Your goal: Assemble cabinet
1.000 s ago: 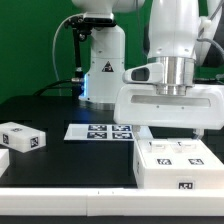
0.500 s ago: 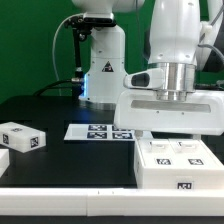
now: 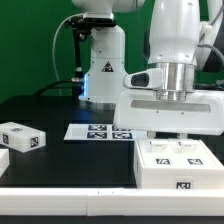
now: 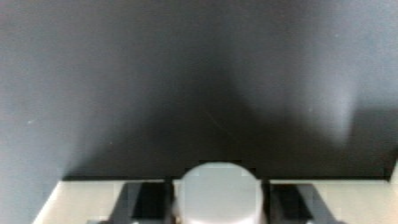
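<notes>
1. The cabinet (image 3: 175, 165) was seen as a white box resting on the dark bench (image 3: 50, 112), at the near end of the exterior view's right.
2. Square black-and-white tags were carried on the cabinet's top face and on its near face.
3. The claw (image 3: 170, 128) was held directly over the far part of the cabinet, its broad white body hanging from the arm (image 3: 178, 40) just above the cabinet's top.
4. The claw's fingertips were hidden in the exterior view by its own body and by the cabinet.
5. The claw was clenched partway, most likely on a part of the cabinet.
6. In the wrist view most of the picture was filled by the dark bench. Along one edge a pale strip was shown, with two dark bars flanking a grey rounded shape (image 4: 217, 195); all of this was too blurred to be identified.
7. The marker board (image 3: 98, 131) was laid flat on the bench, just to the exterior view's left of the cabinet and partly covered from view by the claw's body.
8. A small white block (image 3: 22, 137) bearing a tag was placed well apart from the cabinet, on the exterior view's left.
9. A second white piece (image 3: 3, 160) was cut off by the left edge, nearer than that block.
10. The arm's white base (image 3: 100, 65) was set at the far side of the bench.
</notes>
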Motion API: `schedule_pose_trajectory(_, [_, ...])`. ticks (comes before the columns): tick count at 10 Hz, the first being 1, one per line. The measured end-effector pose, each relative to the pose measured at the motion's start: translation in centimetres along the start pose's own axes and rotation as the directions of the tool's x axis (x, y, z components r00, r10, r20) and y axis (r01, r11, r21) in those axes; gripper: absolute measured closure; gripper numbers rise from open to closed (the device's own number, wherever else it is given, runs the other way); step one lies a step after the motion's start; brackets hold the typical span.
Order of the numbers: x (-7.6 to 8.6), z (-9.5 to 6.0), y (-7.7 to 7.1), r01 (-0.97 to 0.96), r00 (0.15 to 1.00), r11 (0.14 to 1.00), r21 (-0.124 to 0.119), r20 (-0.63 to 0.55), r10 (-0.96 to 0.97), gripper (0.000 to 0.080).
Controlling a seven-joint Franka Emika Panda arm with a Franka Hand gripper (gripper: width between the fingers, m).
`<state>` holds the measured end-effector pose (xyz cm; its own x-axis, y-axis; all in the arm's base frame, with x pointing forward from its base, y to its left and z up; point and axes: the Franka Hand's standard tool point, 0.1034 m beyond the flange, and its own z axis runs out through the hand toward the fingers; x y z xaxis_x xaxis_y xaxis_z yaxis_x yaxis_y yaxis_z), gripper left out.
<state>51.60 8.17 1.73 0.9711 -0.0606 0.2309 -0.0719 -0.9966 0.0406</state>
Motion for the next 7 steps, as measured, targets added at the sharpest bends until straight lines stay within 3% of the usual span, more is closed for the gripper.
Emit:
schedule_pose_trajectory(2, [-0.3,-0.2,-0.1,-0.01,0.999,1.0,0.006,0.041,0.01,0.058])
schedule_pose_trajectory(3, [-0.5,-1.8,0.1,-0.021,0.99,1.0,0.015,0.141,0.019,0.058])
schedule_pose_trajectory(4, [-0.2,-3.8,0.5,-0.018,0.978,1.0,0.008,0.207,0.016,0.058])
schedule_pose_trajectory(5, [0.3,-5.5,0.4,-0.036,0.957,0.999,-0.016,0.287,0.039,0.058])
schedule_pose_trajectory(6, [1.4,-6.5,0.1,-0.056,0.94,0.998,-0.041,0.335,0.066,0.0579])
schedule_pose_trajectory(7, [1.9,-6.3,0.0,-0.051,0.944,0.998,-0.043,0.324,0.063,0.0579])
